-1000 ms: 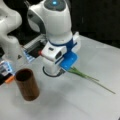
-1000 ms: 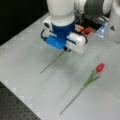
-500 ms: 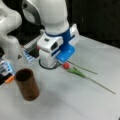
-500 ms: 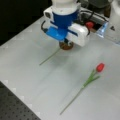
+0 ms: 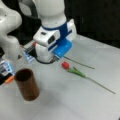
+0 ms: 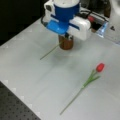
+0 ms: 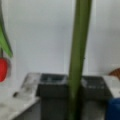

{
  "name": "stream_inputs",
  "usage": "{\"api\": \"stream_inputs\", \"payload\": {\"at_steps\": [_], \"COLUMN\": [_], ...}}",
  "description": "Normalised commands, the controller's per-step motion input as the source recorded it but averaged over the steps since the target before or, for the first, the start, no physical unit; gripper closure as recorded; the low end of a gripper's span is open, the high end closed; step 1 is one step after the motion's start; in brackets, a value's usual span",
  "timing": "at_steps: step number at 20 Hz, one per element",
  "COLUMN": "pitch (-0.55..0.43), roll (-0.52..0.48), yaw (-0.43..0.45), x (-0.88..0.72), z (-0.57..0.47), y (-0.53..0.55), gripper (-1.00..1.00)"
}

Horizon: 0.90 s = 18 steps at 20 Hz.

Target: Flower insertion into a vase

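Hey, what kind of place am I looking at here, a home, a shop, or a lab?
Most likely a robotics lab bench. A white Franka arm's gripper grips a green stem over a plain white table, with a red tulip and a brown vase laid out, and a perforated black board at the table's edge.

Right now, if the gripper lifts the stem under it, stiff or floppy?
Probably stiff: the stem is long and thin, but most of it sticks out nearly straight from one side of the gripper. Likely very light. Being round and narrow, it may twist between the pads.
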Motion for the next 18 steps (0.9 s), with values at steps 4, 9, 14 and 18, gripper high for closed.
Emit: {"api": "stream_inputs", "payload": {"at_steps": [4,9,14,18], "pitch": [0.024,0.057,0.082,0.072], "roll": [-0.020,0.006,-0.025,-0.049], "yaw": [0.062,0.059,0.085,0.129], "x": [-0.08,-0.12,-0.24,-0.41], "z": [0.20,0.19,0.22,0.19], "y": [-0.09,-0.13,-0.18,-0.28], "gripper": [1.00,1.00,1.00,1.00]}}
